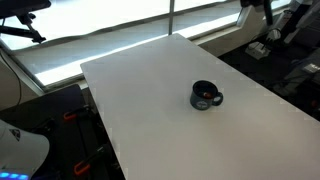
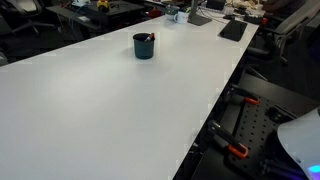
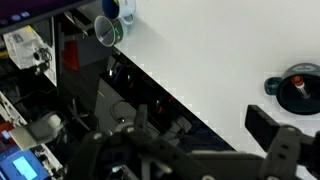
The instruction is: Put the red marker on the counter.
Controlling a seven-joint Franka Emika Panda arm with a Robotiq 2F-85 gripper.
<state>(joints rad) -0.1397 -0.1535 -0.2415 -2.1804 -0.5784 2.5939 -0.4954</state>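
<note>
The red marker is not on the counter. It stands inside a dark round mug, and its slim reddish end leans on the rim and comes a little above it. In the wrist view the marker shows as a small red spot inside the round opening of the mug, which has a handle on its side. In an exterior view the mug looks glossy and the marker is too small to see well.

The counter is a large, flat, smooth white rectangle with straight edges and a matte surface.

The gripper is black, with angular links, and it hangs over the dark floor beside the counter's edge, well apart from the mug. One blocky finger stands far to the side, so the jaws are apart and hold nothing.
</note>
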